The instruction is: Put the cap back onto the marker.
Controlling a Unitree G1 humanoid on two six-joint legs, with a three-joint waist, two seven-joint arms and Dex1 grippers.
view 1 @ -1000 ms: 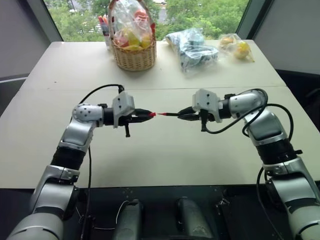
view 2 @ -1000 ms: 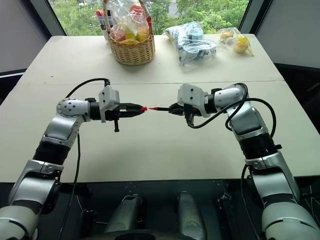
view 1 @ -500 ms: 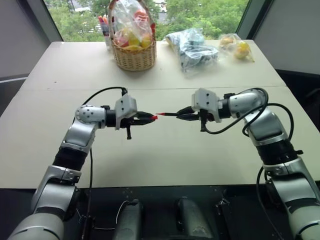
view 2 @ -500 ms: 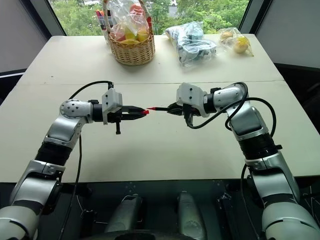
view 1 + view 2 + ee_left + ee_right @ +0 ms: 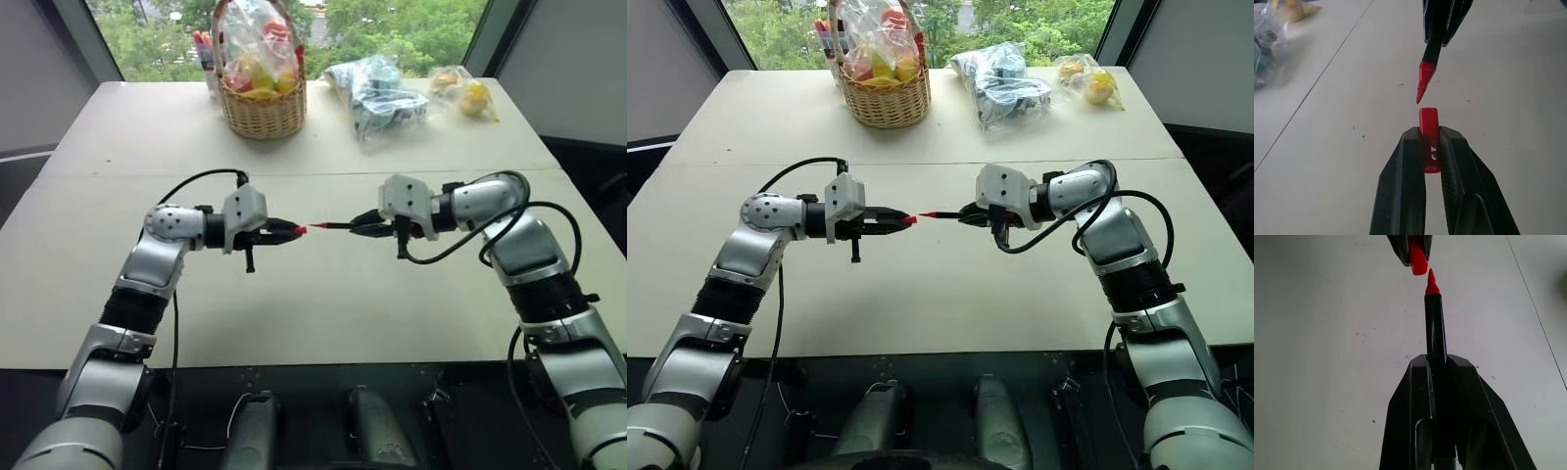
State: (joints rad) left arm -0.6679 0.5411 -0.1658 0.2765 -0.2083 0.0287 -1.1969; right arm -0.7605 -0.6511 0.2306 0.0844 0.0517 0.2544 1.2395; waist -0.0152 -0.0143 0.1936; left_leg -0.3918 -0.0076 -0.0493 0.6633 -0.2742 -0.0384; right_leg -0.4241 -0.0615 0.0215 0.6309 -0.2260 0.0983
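My left gripper (image 5: 290, 232) is shut on the small red cap (image 5: 1428, 122), whose open end sticks out past the fingertips toward the right arm. My right gripper (image 5: 359, 224) is shut on the thin black marker (image 5: 1435, 323), holding it about level above the table. The marker's red tip (image 5: 1423, 83) points at the cap (image 5: 300, 231). A small gap separates tip and cap, and the tip sits slightly off the cap's axis. Both are held in the air over the middle of the beige table (image 5: 323, 304).
At the table's far side stands a wicker basket (image 5: 261, 106) with wrapped fruit, and upright markers (image 5: 204, 49) stand beside it. A clear plastic bag of dark items (image 5: 377, 93) and a bag with yellow fruit (image 5: 466, 93) lie at the back right.
The gap between the cap and the marker's tip has narrowed slightly. Both grippers stay shut on their things and the arms hold nearly still.
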